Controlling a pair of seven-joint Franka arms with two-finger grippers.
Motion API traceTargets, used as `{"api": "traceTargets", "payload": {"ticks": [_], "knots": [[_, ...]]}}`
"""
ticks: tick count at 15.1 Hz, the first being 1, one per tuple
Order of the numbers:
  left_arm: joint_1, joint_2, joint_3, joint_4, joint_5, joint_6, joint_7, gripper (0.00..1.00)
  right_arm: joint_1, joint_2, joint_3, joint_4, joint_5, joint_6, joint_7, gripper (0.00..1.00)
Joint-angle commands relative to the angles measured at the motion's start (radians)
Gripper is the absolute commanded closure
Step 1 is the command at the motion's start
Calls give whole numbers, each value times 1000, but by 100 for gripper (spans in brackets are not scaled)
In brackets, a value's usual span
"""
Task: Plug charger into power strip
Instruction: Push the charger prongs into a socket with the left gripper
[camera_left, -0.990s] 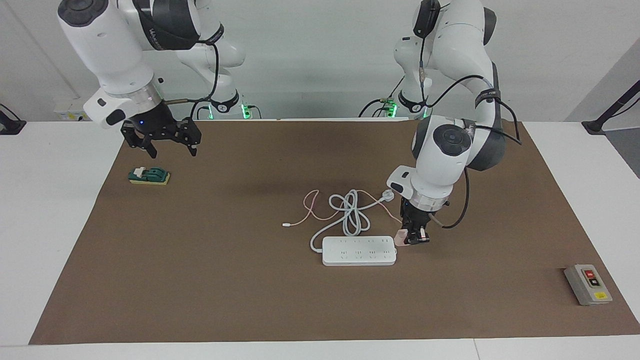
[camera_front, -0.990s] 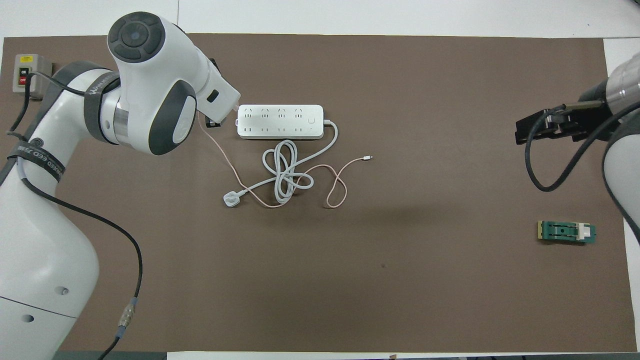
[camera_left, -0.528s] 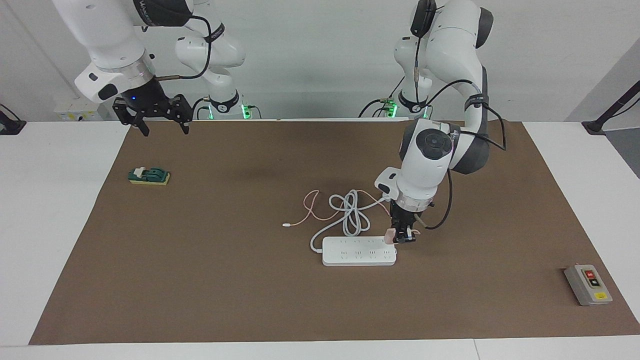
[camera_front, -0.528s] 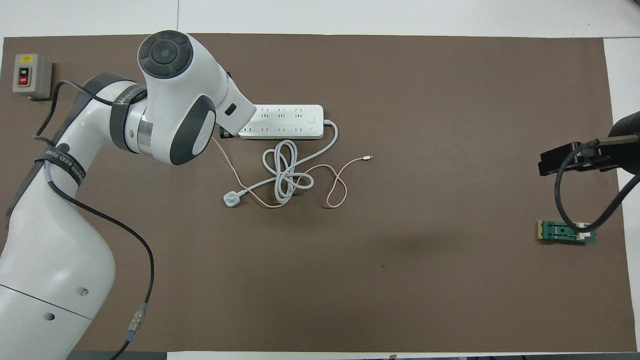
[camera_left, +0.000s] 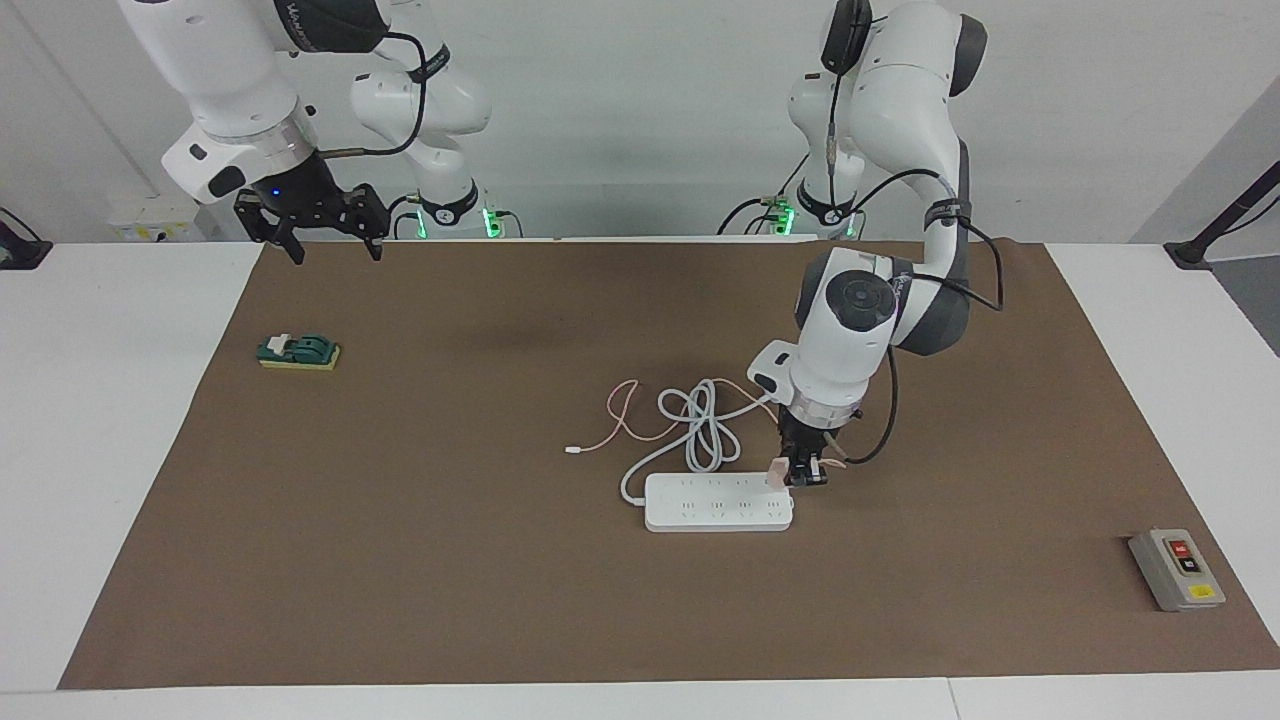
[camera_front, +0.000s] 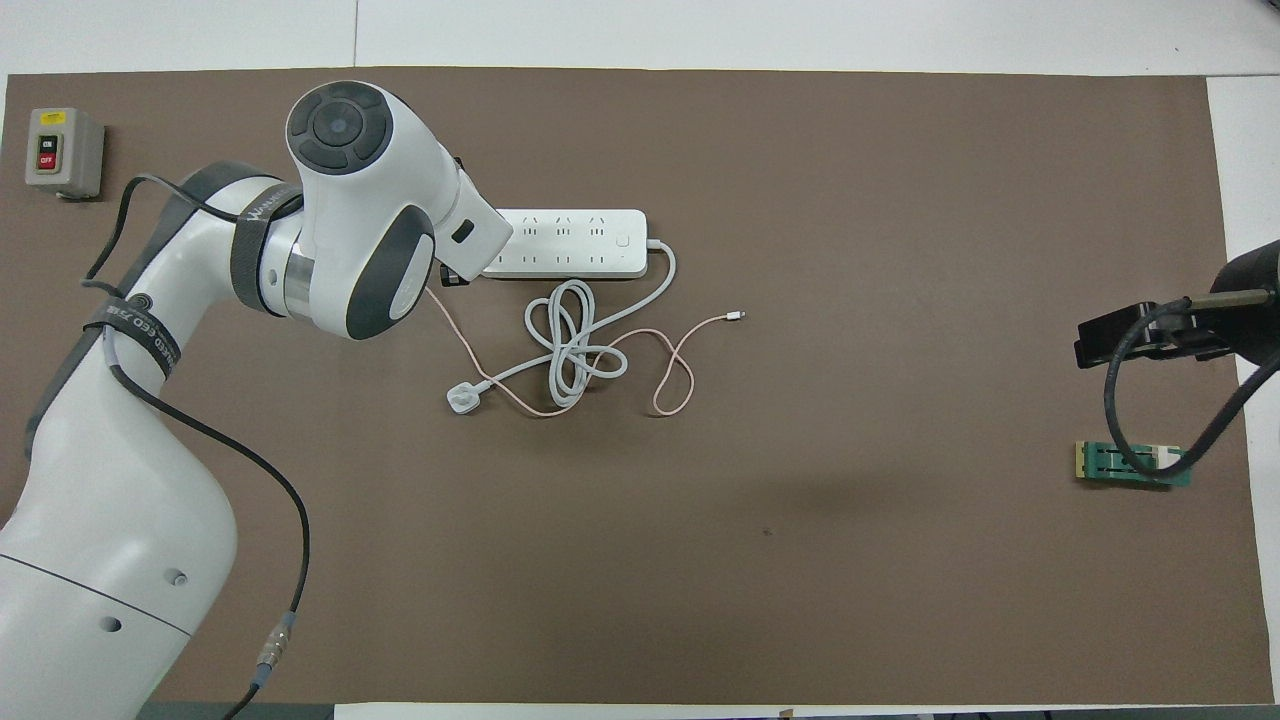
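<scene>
The white power strip (camera_left: 715, 503) lies flat on the brown mat; it also shows in the overhead view (camera_front: 570, 243). My left gripper (camera_left: 803, 475) points down and is shut on the pale pink charger (camera_left: 777, 471), which it holds at the strip's end toward the left arm's end of the table, low on the strip's top face. I cannot tell whether the prongs are in a socket. In the overhead view the left arm hides the charger and that end of the strip. The thin pink cable (camera_front: 675, 375) trails to its white tip (camera_front: 737, 316). My right gripper (camera_left: 325, 240) is open, empty and raised.
The strip's thick white cord (camera_front: 570, 345) is coiled nearer to the robots, ending in a white three-pin plug (camera_front: 462, 400). A grey box with red and yellow buttons (camera_left: 1175, 568) sits toward the left arm's end. A green block (camera_left: 298, 352) lies toward the right arm's end.
My left gripper has carried the charger from beside the strip's end to over that end. My right gripper has risen and drawn back toward the robots.
</scene>
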Motion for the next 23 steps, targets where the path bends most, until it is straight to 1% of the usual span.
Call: {"api": "traceTargets", "payload": {"ticks": [1,7,11,13,18,20,23], "knots": [[-6,-36,8,-52,22,45,-20,100,10,-19,-23,-27,-13,23,34,0],[-12,-34,8,-64,52,53,-20,100,9,-21,-24,-25,-14,20,28,0],[-13,-34,8,-66,52,55,-20,100,3,-19,-24,-24,-14,26,28,0],[-29,-34,8,-66,52,56,-21,100,3,-12,-24,-22,-14,50,28,0],[-33,-36,10,-73,52,56,-21,100,3,25,-24,7,-13,52,27,0],[-33,-36,10,-73,54,55,-21,100,3,27,-24,8,-13,49,28,0],[-30,-34,10,-66,89,47,-20,100,0,19,-24,5,-14,46,30,0]]}}
